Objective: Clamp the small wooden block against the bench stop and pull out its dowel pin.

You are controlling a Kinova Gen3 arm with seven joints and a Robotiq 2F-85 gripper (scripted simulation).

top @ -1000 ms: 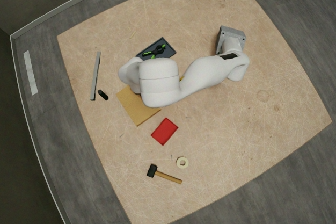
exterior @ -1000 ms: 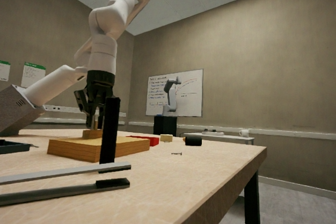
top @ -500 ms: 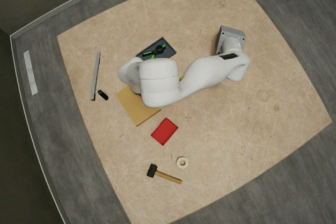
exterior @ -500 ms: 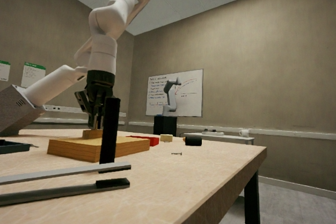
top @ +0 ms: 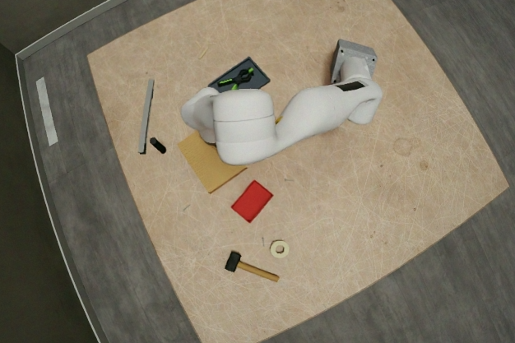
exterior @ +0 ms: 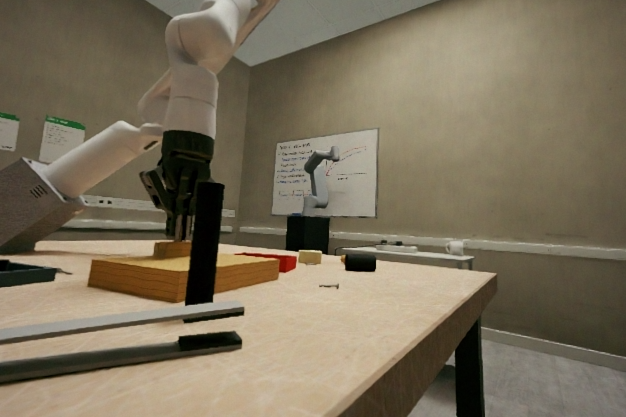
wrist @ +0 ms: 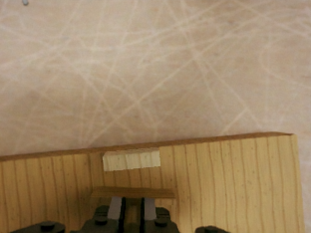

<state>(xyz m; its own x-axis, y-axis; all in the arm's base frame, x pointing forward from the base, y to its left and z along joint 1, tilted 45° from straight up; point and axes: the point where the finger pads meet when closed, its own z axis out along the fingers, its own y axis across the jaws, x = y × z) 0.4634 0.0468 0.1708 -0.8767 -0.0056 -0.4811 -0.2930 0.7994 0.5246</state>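
My gripper (exterior: 182, 237) (wrist: 133, 216) points down with its fingers close together around the dowel pin (wrist: 132, 219), which shows dark between the pads; it looks shut on the pin. The fingertips are just above the small wooden block (exterior: 171, 249) (wrist: 100, 193), which lies on the bench board (top: 207, 169) (exterior: 136, 278) (wrist: 239, 184). A short pale wooden strip (wrist: 132, 159) lies near the board's edge, with a gap between it and the block; I cannot tell whether it is the stop. The black and green spring clamp (top: 241, 76) lies in the dark tray. The hole is hidden.
The dark tray (top: 261, 79) (exterior: 25, 274) is beside the arm. A black upright cylinder (top: 158, 146) (exterior: 204, 245) and a grey bar (top: 146, 116) (exterior: 121, 321) stand near the board. A red tray (top: 252, 201), a tape roll (top: 279, 242) and a mallet (top: 257, 271) lie beyond it.
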